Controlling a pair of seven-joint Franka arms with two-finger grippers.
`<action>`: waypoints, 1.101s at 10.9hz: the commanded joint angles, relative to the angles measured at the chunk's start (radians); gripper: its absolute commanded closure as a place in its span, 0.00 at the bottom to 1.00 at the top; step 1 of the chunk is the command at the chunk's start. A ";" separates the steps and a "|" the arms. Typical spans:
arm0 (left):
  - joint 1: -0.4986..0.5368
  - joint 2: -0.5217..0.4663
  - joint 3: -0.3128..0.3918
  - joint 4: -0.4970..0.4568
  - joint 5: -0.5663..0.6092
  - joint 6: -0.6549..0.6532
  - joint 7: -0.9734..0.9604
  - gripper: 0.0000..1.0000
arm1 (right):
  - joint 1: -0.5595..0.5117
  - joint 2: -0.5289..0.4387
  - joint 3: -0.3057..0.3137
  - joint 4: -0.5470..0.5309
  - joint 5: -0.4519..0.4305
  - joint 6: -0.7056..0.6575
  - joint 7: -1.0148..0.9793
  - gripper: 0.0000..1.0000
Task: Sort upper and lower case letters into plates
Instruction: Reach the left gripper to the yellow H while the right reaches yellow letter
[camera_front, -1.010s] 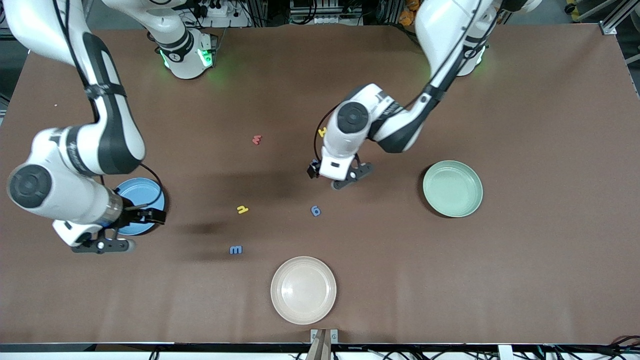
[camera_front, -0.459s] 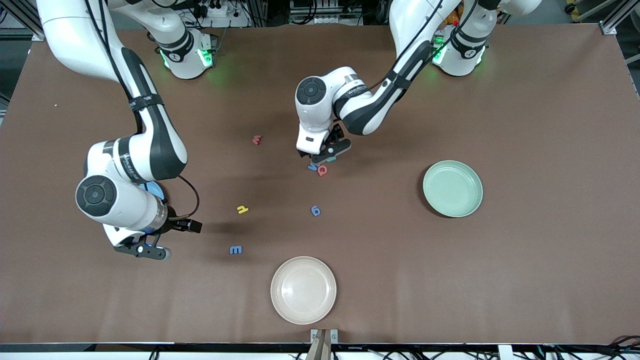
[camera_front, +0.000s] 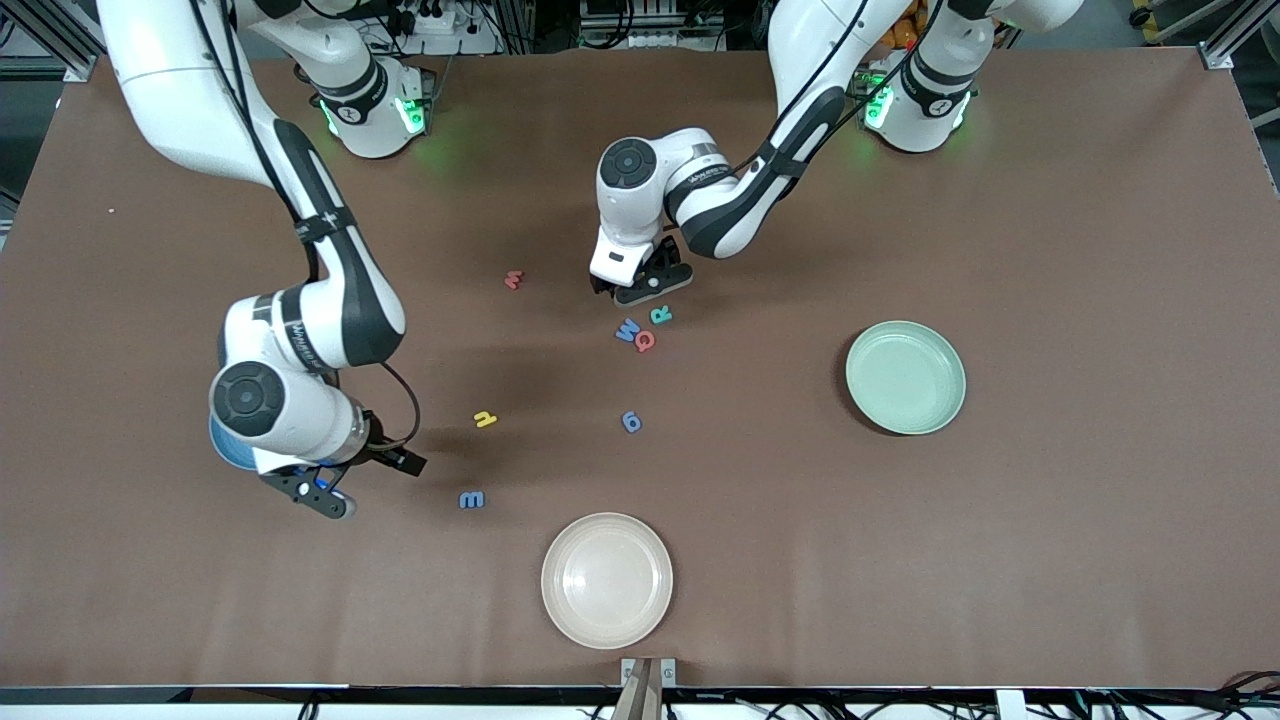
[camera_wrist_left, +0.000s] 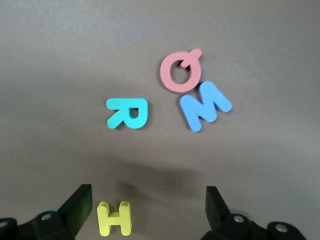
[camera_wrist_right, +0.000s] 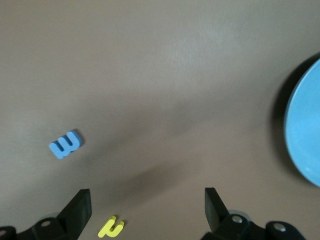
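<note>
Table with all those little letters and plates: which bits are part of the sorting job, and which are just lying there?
Part of the job:
- blue plate, under the right arm
- green plate
- foam letters: yellow H, teal R, pink Q, blue M, red m, yellow h, blue m, blue 6-shaped piece

Just lying about:
- cream plate, nearest the front camera

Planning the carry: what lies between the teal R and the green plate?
Bare tabletop separates the teal R from the green plate, seen in the front view.
</note>
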 joint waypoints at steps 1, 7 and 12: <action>0.006 -0.021 -0.006 -0.073 0.033 0.047 -0.035 0.00 | 0.040 -0.027 -0.007 -0.082 0.020 0.059 0.126 0.00; 0.006 -0.053 -0.027 -0.188 0.030 0.110 -0.132 0.00 | 0.157 -0.025 -0.068 -0.221 0.202 0.286 0.422 0.00; 0.008 -0.056 -0.029 -0.194 0.032 0.118 -0.173 0.18 | 0.234 -0.033 -0.120 -0.284 0.202 0.363 0.632 0.00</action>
